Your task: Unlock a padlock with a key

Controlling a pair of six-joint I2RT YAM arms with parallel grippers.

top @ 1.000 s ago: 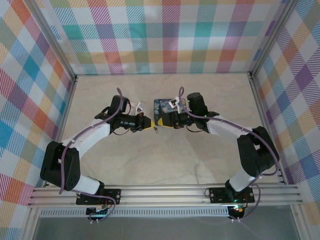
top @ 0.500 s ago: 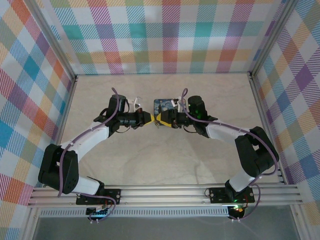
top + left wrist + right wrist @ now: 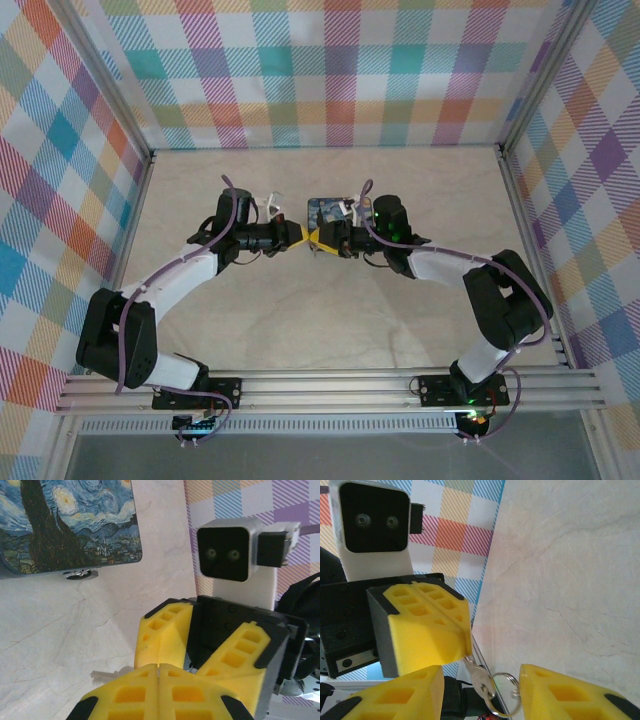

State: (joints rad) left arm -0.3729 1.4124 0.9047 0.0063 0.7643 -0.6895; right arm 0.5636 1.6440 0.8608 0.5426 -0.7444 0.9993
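R gripper point(image 3: 481, 694) narrowed around key point(image 3: 478, 679).

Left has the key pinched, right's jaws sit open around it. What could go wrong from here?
1. The key hangs from the very tip of the shut left gripper; a nudge from the right gripper could knock it onto the table.
2. The open right jaws also bracket the key ring; closing there may grab the ring and leave the key swinging.
3. The two grippers' fingers sit very close; an off-centre close could jam them.
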